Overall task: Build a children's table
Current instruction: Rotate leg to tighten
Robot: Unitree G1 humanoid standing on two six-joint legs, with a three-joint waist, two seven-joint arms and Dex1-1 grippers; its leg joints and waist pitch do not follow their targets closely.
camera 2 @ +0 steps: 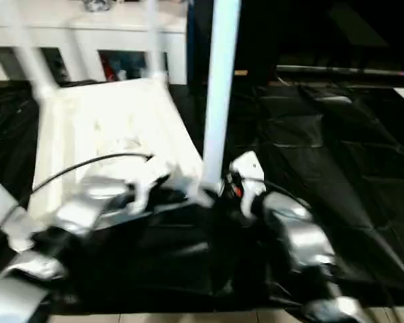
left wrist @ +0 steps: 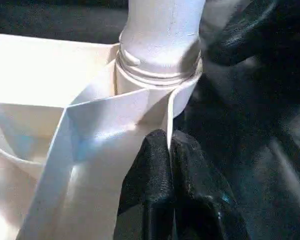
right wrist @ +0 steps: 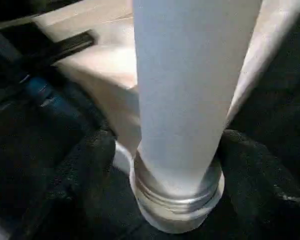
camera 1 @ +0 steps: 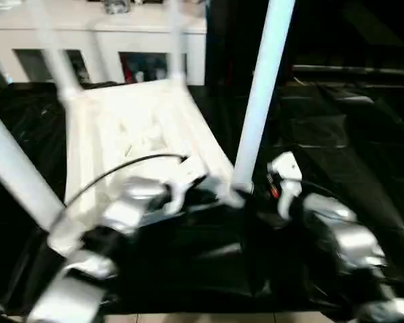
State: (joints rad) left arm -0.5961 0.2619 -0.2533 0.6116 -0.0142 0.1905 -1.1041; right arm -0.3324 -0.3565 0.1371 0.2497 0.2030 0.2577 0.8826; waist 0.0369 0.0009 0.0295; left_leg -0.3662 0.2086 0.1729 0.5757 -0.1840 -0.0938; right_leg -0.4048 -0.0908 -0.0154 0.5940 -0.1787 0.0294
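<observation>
the upturned tabletop [camera 1: 131, 134] lies ribbed side up on black sheeting [camera 1: 337, 148], four legs rising from its corners. the near right leg [camera 1: 259, 101] stands upright in its corner socket [left wrist: 157, 75], long axis vertical, directly between the fingers of the right claw [right wrist: 177, 165], which stand apart either side of its base, seemingly released. the left claw [left wrist: 171, 165] is clenched on the tabletop's rim beside that socket. the leg tops are cut off, and whether the thread is fully seated is hard to tell.
</observation>
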